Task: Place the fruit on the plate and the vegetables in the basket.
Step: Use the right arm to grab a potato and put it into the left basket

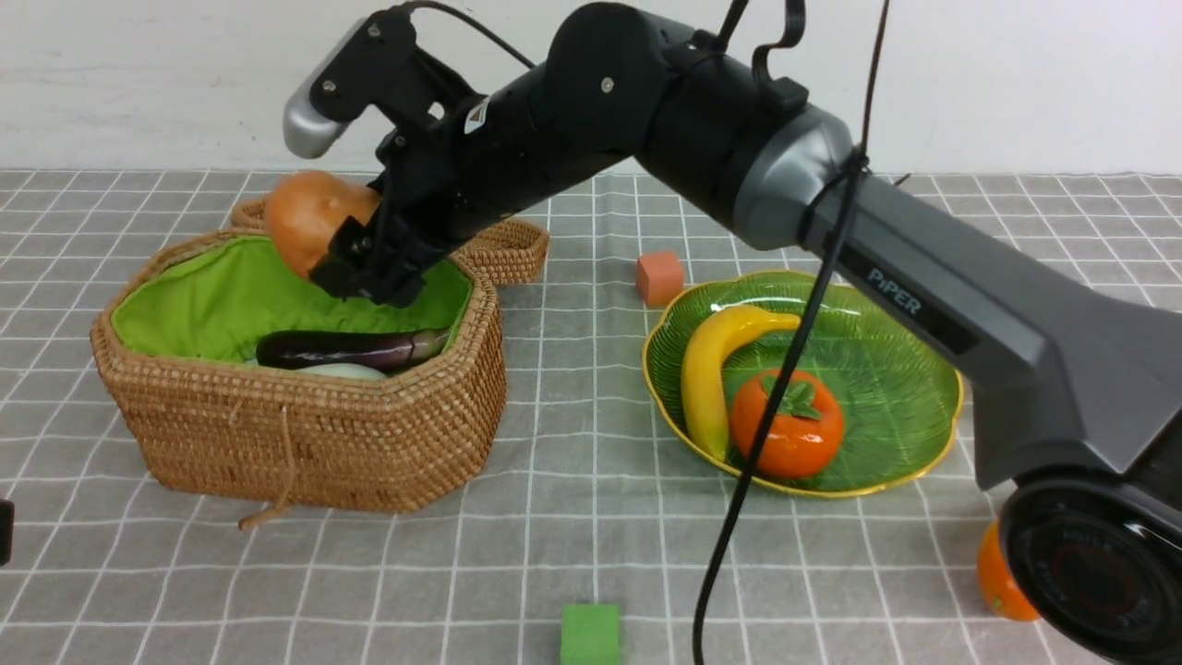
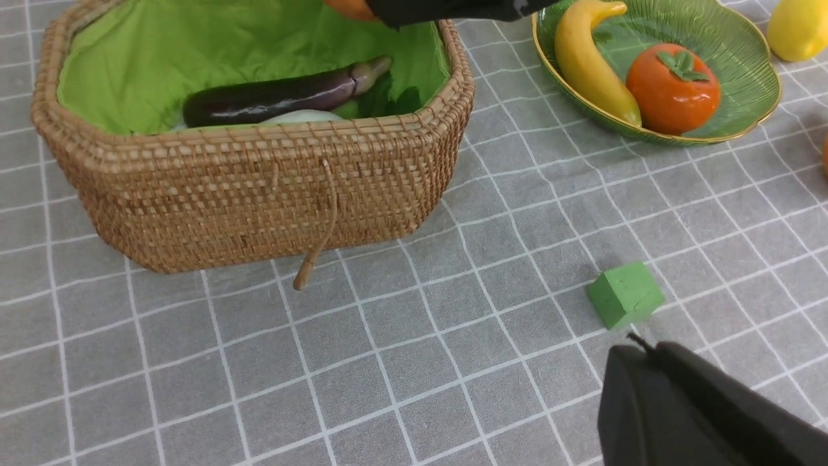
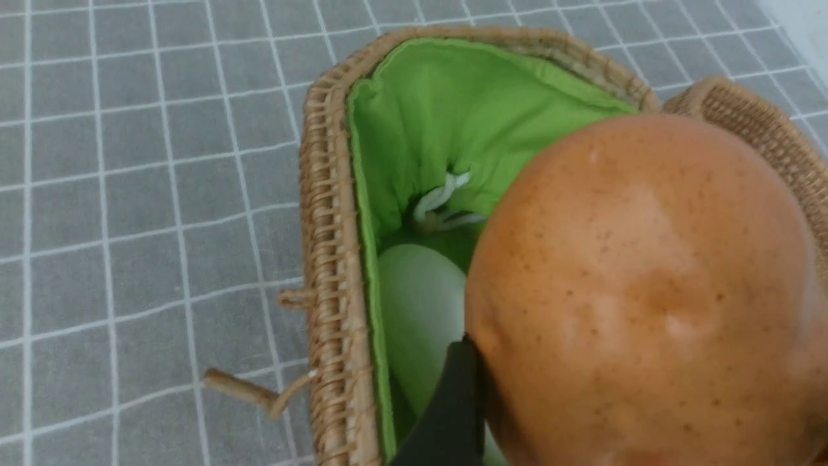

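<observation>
My right arm [image 1: 831,212] crosses most of the front view and masks the table [image 1: 554,554] behind the plate [image 1: 886,369]. The lemon [image 2: 799,29] therefore shows only in the left wrist view, cut by the frame edge, on the table beside the plate and not on it. An orange fruit [image 1: 1002,573], probably the mango, is half hidden behind my right arm's base; I cannot confirm its kind. The basket [image 1: 314,434] wall masks most of the radish [image 1: 342,371], leaving only a pale upper surface. Of my right tool [image 1: 355,263], the right wrist view shows one finger [image 3: 453,414]; the potato [image 1: 305,222] hides the other. My left tool [image 2: 640,375] appears only as a dark mass in a corner of its own view, pressed together, with the green cube [image 2: 624,294] just beyond it. Count: three vegetables, being one eggplant [image 1: 342,349], one radish and one potato. Four fruits: one banana [image 1: 711,379] and one persimmon [image 1: 790,429] on the plate, touching each other, plus the lemon and the orange fruit on the table. Two cubes: one green, one orange cube [image 1: 659,277]. One basket, its lid [image 1: 503,245] lying open behind it. Eggplant and radish lie side by side on the green lining. The potato is pinched in my right tool, jaws wide around it, above the basket opening and clear of the lining; the visible finger touches its side, with the radish below.
</observation>
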